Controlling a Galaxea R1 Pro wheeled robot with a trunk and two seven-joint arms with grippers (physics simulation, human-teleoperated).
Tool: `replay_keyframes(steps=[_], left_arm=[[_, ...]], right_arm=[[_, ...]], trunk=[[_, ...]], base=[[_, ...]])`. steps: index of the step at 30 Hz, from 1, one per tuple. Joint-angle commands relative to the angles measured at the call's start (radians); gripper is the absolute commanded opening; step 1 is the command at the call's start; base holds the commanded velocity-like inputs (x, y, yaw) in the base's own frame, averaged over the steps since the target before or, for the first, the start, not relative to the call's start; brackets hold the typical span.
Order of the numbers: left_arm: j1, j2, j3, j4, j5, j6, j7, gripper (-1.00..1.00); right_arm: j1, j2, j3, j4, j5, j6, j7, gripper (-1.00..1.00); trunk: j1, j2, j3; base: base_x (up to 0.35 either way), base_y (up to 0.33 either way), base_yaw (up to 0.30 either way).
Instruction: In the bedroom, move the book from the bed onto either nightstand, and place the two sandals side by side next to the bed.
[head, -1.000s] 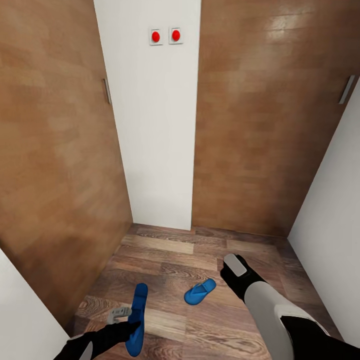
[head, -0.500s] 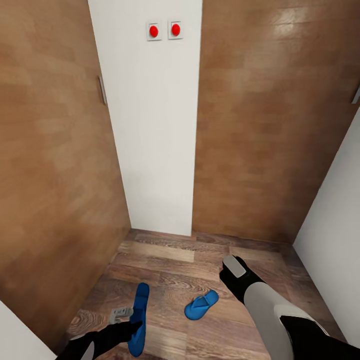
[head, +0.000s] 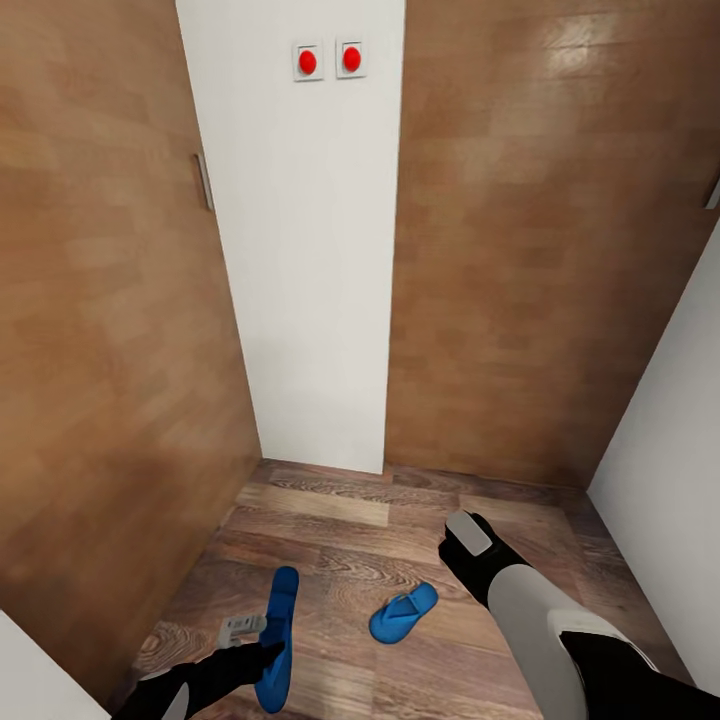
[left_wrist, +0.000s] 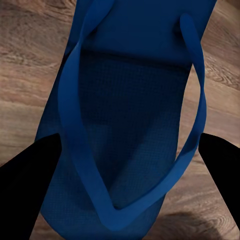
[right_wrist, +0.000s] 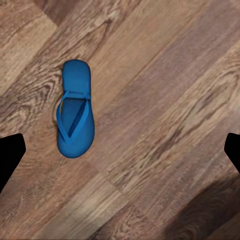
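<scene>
Plainly, setting: a narrow alcove with wood-plank floor (head: 330, 520), a white wall panel (head: 310, 300) carrying two red buttons (head: 329, 61), and wood-grain doors (head: 110, 330) either side; the bed, the nightstands and the book are out of sight.

Landmark: the white wall panel; places below are told against it.

Left sandal (head: 277, 640): held up off the floor in the left gripper, well out from the panel, long axis pointing toward it, strap side up.

Left end effector (head: 262, 637): low over that sandal, fingers either side of the sole in the left wrist view (left_wrist: 125, 130), closed in a grip across its width.

Right sandal (head: 402, 611): flat on the floor, angled, apart from the first and no nearer the panel.

Right end effector (head: 468, 532): raised above the floor with the right sandal (right_wrist: 75, 116) ahead of it, fingers parted and empty, probably waiting its turn.

Task state: the left sandal is lifted, the right one lies on the floor, far from side by side.
</scene>
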Motion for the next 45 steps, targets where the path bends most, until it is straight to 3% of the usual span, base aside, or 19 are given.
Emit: replay_keyframes(steps=[1,25,38,41,45], left_arm=[[0.0,0.0,0.004,0.0,0.007,0.01,-0.004,-1.0],[0.0,0.0,0.003,0.0,0.007,0.01,-0.004,-1.0],[0.0,-0.001,0.002,-0.006,0.007,0.012,-0.006,-1.0],[0.0,-0.002,0.002,-0.024,0.007,0.015,-0.008,-1.0],[-0.002,-0.002,0.003,-0.134,0.009,0.029,-0.012,-1.0]], right_arm=[[0.0,0.001,-0.004,-0.003,0.001,0.008,-0.005,1.0],[0.0,0.0,-0.004,-0.003,0.001,0.009,-0.005,1.0],[0.0,0.0,-0.004,-0.003,0.001,0.009,-0.005,1.0],[0.0,0.0,-0.004,-0.003,0.001,0.009,-0.005,1.0],[0.001,0.0,-0.003,-0.003,0.001,0.009,-0.005,1.0]], trunk=[[0.0,0.0,-0.001],[0.0,0.0,0.0],[0.0,0.0,0.0],[0.0,0.0,0.0],[0.0,0.0,0.0]], base=[[0.0,0.0,0.132],[0.0,0.0,0.162],[0.085,0.0,0.016],[0.088,0.0,0.0],[0.019,0.0,0.0]])
